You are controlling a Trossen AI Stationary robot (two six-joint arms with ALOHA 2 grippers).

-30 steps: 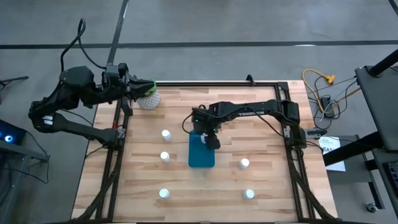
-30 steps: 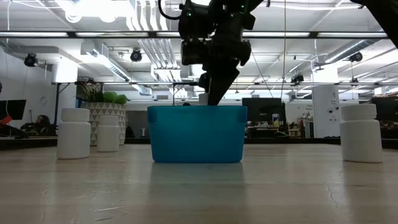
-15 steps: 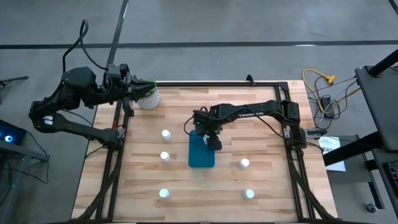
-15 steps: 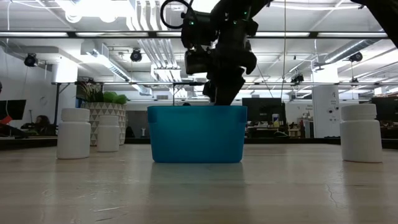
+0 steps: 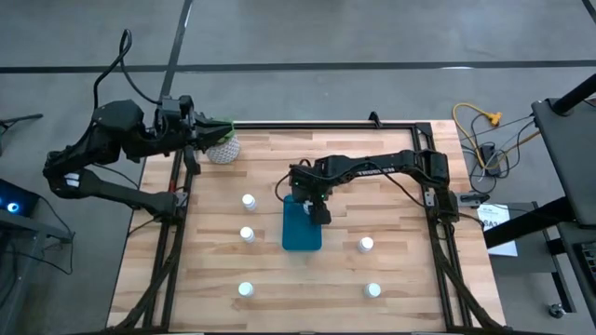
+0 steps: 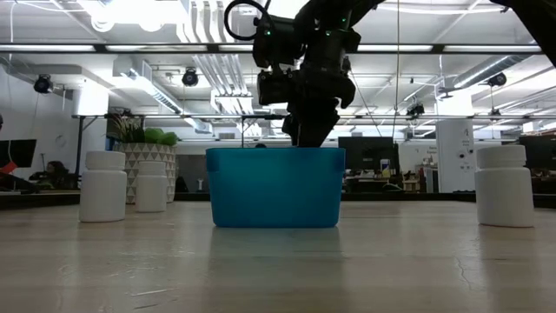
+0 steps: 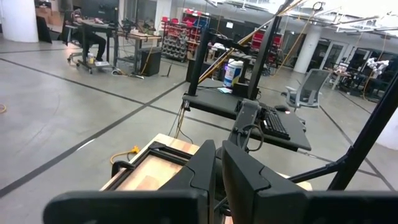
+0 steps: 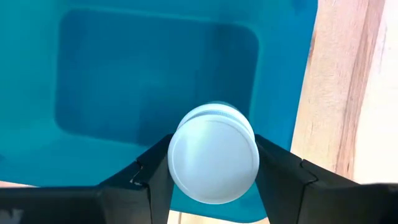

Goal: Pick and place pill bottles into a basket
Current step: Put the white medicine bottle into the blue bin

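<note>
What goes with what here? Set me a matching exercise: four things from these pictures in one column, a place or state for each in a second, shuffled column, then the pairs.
Things:
1. right gripper
2. left gripper
3. teal rectangular plastic basket
4. white woven plant pot

Places or states:
A. stands at the table's far left corner
B. parked off the table's far left corner, fingers shut
C. lies mid-table under the right arm
D. holds a small white cylindrical pill bottle above the basket

Pairs: 1-D, 2-B, 3-C, 4-A

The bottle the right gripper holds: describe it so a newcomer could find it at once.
Find the teal basket mid-table; the right gripper hangs over its far end. The white pill bottle sits clamped between its fingers above the basket's inside. The five others stand loose on the table.
</note>
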